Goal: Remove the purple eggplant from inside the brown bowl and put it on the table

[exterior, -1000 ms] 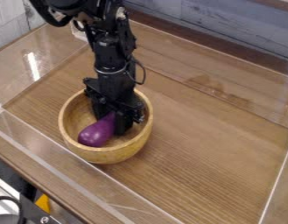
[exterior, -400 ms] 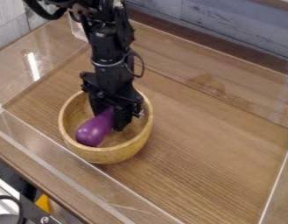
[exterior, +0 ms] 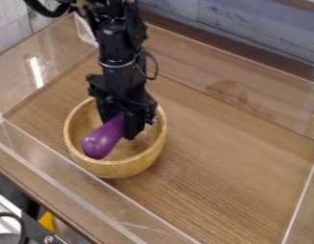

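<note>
The gripper (exterior: 121,119) points straight down over the bowl (exterior: 144,160) and is closed on the upper end of the eggplant (exterior: 103,139). The eggplant hangs tilted: its upper end is between the jaws and its fat lower end points toward the near-left wall of the bowl. Whether that lower end touches the bowl floor cannot be told. The bowl stands toward the near-left part of the tabletop (exterior: 236,124), close to the clear wall (exterior: 19,81) on the left edge and near the one along the front edge.

Step in hand: lifting the eggplant out. The grip is at one end only, so the fruit is likely to swing or pivot. The lift should be straight up and slow until the low end is above the thick rim; sideways travel before that risks catching the rim and dragging or tipping the bowl.

Open room: the tabletop to the right of the bowl, toward the right edge, is bare wood and gives the widest margin. The left and front sides are narrow strips bounded by the clear walls and should be avoided.
</note>
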`<state>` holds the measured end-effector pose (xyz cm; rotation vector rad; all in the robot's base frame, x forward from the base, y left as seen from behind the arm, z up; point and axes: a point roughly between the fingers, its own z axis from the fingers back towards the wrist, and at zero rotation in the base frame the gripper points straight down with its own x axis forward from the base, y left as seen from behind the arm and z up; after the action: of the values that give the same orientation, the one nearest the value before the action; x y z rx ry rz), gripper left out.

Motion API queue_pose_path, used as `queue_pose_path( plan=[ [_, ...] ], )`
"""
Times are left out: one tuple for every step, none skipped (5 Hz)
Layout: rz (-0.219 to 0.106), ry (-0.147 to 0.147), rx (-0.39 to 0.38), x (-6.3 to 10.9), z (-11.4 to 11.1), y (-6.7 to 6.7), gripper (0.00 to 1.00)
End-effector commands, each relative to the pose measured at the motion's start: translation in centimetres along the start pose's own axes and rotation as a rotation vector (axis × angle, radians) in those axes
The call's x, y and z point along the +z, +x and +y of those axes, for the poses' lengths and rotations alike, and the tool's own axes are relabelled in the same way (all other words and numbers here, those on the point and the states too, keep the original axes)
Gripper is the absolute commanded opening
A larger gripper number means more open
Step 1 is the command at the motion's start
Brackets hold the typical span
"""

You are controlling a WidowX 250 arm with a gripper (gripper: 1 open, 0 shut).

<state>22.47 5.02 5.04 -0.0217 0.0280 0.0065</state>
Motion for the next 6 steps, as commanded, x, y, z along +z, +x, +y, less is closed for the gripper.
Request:
queue_pose_path(
  plan=[
    [-0.069, 0.020, 0.004, 2.0, 0.0, 1.0, 0.00],
    [-0.072, 0.023, 0.006, 2.3, -0.2, 1.0, 0.00],
    [-0.075, 0.025, 0.006, 2.6, -0.5, 1.0, 0.00],
    [-0.078, 0.026, 0.005, 2.9, -0.9, 1.0, 0.00],
    [-0.081, 0.028, 0.002, 3.1, -1.3, 1.0, 0.00],
    [-0.084, 0.029, -0.001, 3.3, -1.7, 1.0, 0.00]
  ],
)
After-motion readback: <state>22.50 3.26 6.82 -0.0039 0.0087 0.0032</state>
